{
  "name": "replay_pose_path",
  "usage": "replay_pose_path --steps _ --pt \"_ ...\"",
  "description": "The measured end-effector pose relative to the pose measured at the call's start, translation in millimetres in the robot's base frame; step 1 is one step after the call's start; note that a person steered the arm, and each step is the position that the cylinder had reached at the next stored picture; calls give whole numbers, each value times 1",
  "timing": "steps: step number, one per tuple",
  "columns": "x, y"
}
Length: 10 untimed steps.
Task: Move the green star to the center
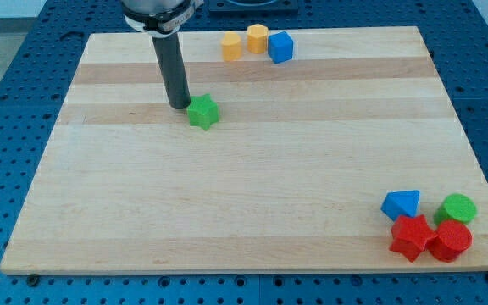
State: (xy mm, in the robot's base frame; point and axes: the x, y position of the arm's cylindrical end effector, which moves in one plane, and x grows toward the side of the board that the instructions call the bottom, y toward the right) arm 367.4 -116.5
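A green star (202, 112) lies on the wooden board (252, 169), in the upper left part of the view. My tip (179, 106) stands just to the left of the star and slightly above it, touching or almost touching its left edge. The dark rod rises from there to the arm at the view's top.
At the view's top sit a yellow block (231, 46), an orange hexagonal block (257, 38) and a blue cube (280, 47). At the bottom right lie a blue triangle (402, 204), a green round block (457, 208), a red star (411, 236) and a red round block (451, 241).
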Motion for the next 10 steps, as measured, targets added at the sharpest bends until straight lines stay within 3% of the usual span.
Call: replay_pose_path --steps 6,10 --pt "47 21" --pt "56 59"
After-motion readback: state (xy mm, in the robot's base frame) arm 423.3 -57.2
